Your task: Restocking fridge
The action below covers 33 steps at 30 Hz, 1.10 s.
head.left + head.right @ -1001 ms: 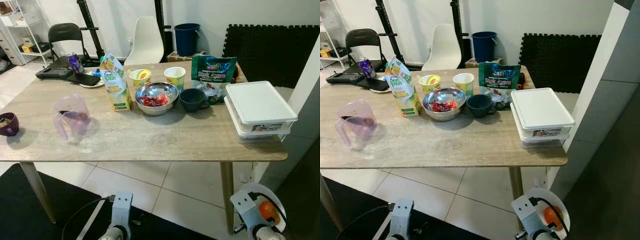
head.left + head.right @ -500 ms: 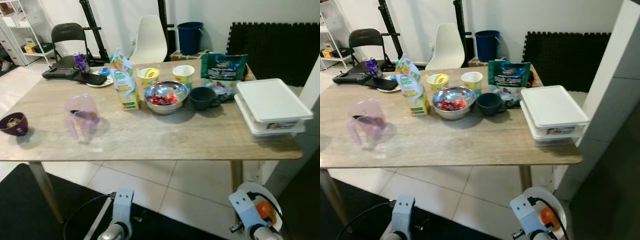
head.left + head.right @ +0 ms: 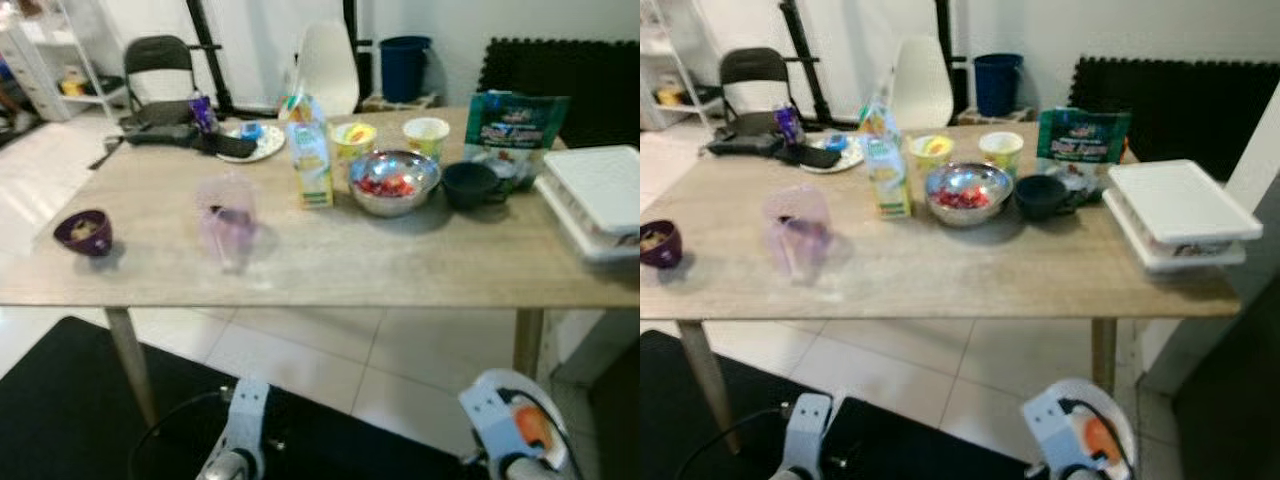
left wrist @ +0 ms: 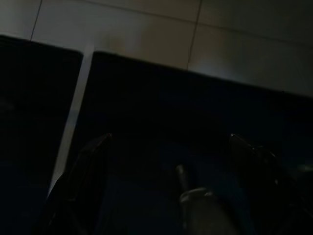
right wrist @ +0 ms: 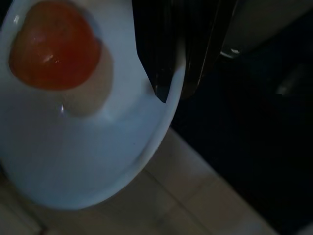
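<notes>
Gripping a white plate (image 5: 88, 147) by its rim, right end effector (image 5: 178, 73) risks sliding the orange fruit (image 5: 51, 46) off if tilted; left end effector (image 4: 171, 161) hangs open.

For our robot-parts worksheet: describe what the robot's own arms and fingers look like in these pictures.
Both arms end in pale silver-grey blocky wrist housings, left arm and right arm. A dark cable loops beside the left one. Each gripper has two long black fingers, tapering and glossy-edged. No markings are legible.

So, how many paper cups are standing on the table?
2. One paper cup stands behind the metal bowl, beside the juice carton. The other stands to its right, next to the green bag.
</notes>
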Available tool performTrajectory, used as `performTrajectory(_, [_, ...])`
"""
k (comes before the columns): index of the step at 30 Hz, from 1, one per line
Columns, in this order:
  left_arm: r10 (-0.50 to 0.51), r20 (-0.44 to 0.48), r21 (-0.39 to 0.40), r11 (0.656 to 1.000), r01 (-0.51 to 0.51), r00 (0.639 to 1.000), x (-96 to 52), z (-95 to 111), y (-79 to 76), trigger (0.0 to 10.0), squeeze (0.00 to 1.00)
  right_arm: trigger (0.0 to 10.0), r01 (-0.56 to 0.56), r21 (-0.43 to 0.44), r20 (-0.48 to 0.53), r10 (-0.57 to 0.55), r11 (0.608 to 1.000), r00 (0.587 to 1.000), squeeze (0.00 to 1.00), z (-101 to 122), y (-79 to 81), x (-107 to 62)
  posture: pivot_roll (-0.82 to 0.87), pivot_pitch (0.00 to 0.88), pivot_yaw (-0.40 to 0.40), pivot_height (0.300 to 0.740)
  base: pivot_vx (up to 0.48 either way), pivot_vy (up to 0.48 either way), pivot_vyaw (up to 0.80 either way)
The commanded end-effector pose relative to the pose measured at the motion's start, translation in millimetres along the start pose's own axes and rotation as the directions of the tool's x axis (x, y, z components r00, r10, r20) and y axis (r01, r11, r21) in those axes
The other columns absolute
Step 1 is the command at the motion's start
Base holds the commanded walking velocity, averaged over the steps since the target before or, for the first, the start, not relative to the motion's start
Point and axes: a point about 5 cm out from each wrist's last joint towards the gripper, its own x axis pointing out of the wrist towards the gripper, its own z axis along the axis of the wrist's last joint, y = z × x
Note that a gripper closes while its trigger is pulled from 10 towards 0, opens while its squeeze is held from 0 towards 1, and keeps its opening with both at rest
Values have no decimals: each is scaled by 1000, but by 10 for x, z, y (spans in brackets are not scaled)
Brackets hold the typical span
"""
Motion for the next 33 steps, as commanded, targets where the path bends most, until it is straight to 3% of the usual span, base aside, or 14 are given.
performTrajectory(1, [-1, -53, 22, 1000, 2, 999, -18, -74, 26, 10000, 0, 10000, 6, 0, 11, -6, 1000, 1000, 0, 3, -17, -9, -77, 93, 100, 740, 0, 0, 0])
performTrajectory(19, [21, -77, 14, 1000, -20, 997, -28, -119, 52, 10000, 0, 10000, 14, 13, 12, -14, 1000, 1000, 0, 1, -55, -15, -81, 95, 106, 740, 0, -453, 0])
performTrajectory(22, [55, -76, 6, 998, -55, 996, -35, -124, 91, 10000, 0, 10000, 5, 8, 12, -5, 1000, 1000, 0, 1, -50, -16, -79, 97, 100, 740, 0, 0, 0])
performTrajectory(33, [35, -10, 47, 998, -34, 999, -39, -54, 96, 10000, 0, 10000, -14, 26, 4, 14, 1000, 1000, 0, -19, -9, -22, -79, 96, 101, 740, 0, 0, 0])
